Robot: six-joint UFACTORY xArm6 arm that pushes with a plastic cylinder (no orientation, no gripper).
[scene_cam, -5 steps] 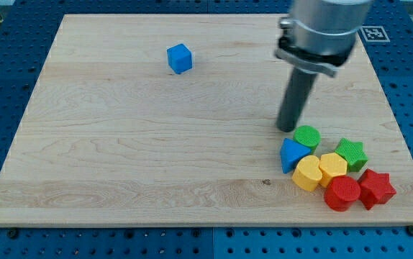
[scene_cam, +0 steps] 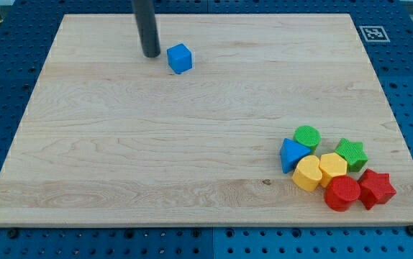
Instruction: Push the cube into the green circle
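Note:
A blue cube [scene_cam: 180, 58] sits on the wooden board [scene_cam: 156, 144] near the view's top, left of centre. My tip [scene_cam: 150, 55] rests just to the cube's left, a small gap apart. A green circle [scene_cam: 307, 137] lies far off at the view's lower right, at the top of a cluster of blocks.
The cluster at the lower right holds a blue triangle [scene_cam: 292, 154], a green star [scene_cam: 351, 153], two yellow blocks [scene_cam: 307, 173] [scene_cam: 332, 167], a red circle [scene_cam: 342, 193] and a red star [scene_cam: 376, 188]. A marker tag [scene_cam: 373, 33] sits at the board's top right corner.
My tip has moved from beside the green circle at the lower right across the board to the cube's left at the top. No block has moved.

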